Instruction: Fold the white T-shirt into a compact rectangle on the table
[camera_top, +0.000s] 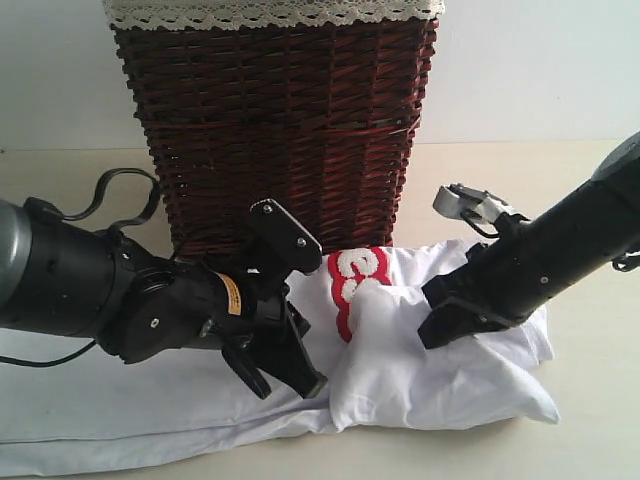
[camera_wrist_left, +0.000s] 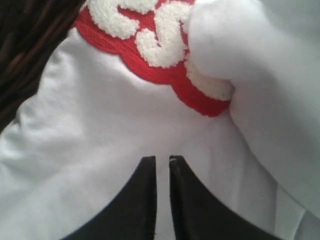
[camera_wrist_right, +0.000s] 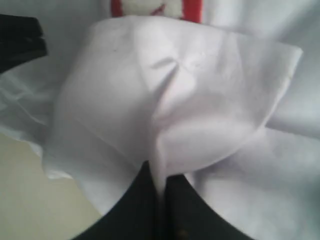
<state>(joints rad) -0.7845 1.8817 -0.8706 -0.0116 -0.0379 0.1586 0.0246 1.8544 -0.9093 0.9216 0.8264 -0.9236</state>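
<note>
The white T-shirt (camera_top: 440, 370) lies bunched on the table (camera_top: 590, 440), at 6 o'clock from the basket (camera_top: 280, 120). The right gripper (camera_wrist_right: 160, 185) pinches a fold (fingers (camera_wrist_right: 187, 215) shut tight). The left gripper (camera_wrist_left: 162, 162), at 9 o'clock, is almost closed.

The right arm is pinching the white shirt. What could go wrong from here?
The right gripper has its jaws shut on only a thin ridge of the white cotton T-shirt; the cloth may slip out when pulled.
The shirt lies bunched close to the dark red wicker basket, so a lifted fold could snag there or land crooked.
The left gripper sits low over the same cloth nearby; it might pin it.
</note>
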